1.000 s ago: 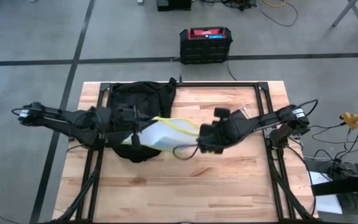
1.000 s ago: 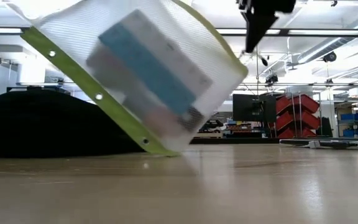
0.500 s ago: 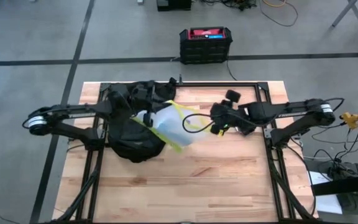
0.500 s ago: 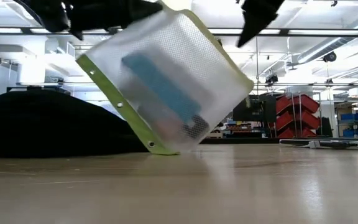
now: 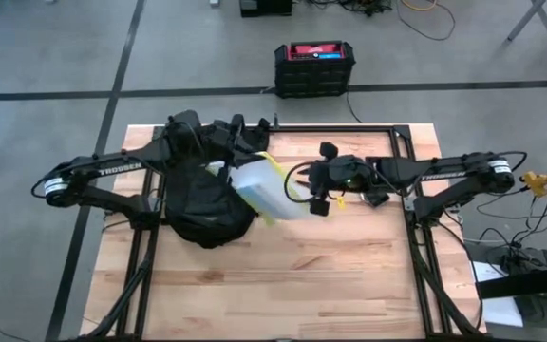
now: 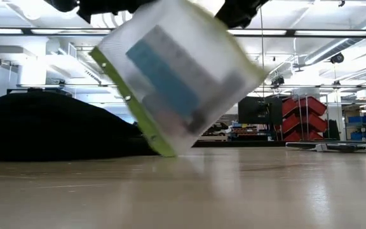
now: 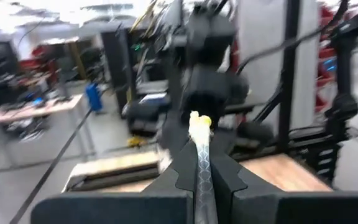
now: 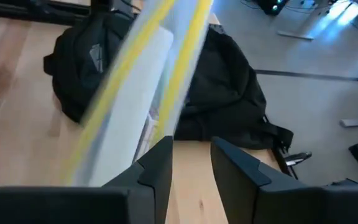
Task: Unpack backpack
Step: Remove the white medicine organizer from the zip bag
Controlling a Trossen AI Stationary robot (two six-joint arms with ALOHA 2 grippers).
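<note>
- We see the large black fabric backpack [image 5: 202, 195] lying on the left part of the wooden table [image 5: 349, 275]; in the low view it is a dark mound [image 6: 49, 127] at the left.
- We see a translucent white mesh pouch with a yellow-green edge [image 5: 266, 190] held tilted above the table, just beside the backpack, with a blue-and-white box inside [image 6: 164, 83].
- Our left gripper [image 7: 202, 180] pinches the pouch's edge, its jaws pressed on the mesh.
- Our right gripper [image 8: 190, 165] sits at the pouch's other side, jaws slightly spread with nothing between them.
- A black-and-red hard box [image 5: 313, 68] stands on the floor beyond the table.
</note>
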